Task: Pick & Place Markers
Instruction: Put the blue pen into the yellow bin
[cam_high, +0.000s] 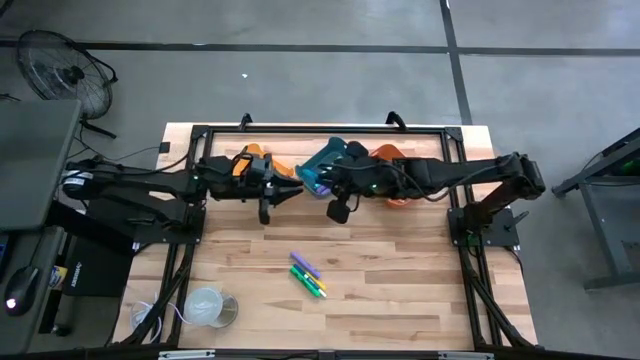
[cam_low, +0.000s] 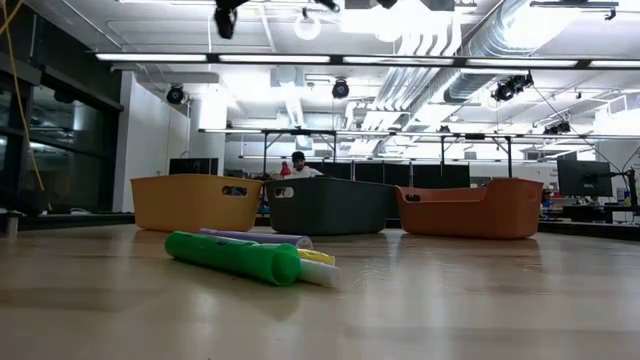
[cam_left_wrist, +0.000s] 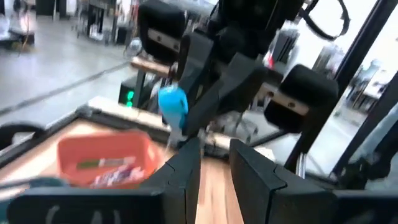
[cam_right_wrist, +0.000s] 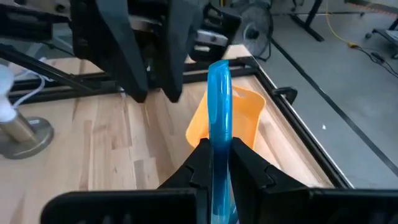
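The wooden table (cam_high: 400, 290) carries three bins (cam_low: 331, 205), loose markers (cam_high: 307, 276) and a white lamp (cam_high: 205, 305)

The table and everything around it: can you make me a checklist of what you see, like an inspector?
Surface: wooden table, bare in most places.
Job's things: markers lying loose together at mid-table; one blue marker held by the right pincer; more markers in the orange bin.
Bins: yellow bin, dark bin, orange bin along the far edge.
Clutter: white round lamp at a near corner.
Grippers: left pincer open, facing the right pincer above the bins.
Cables: white cable by the lamp.
Surroundings: floor fan; a person beyond the bins.
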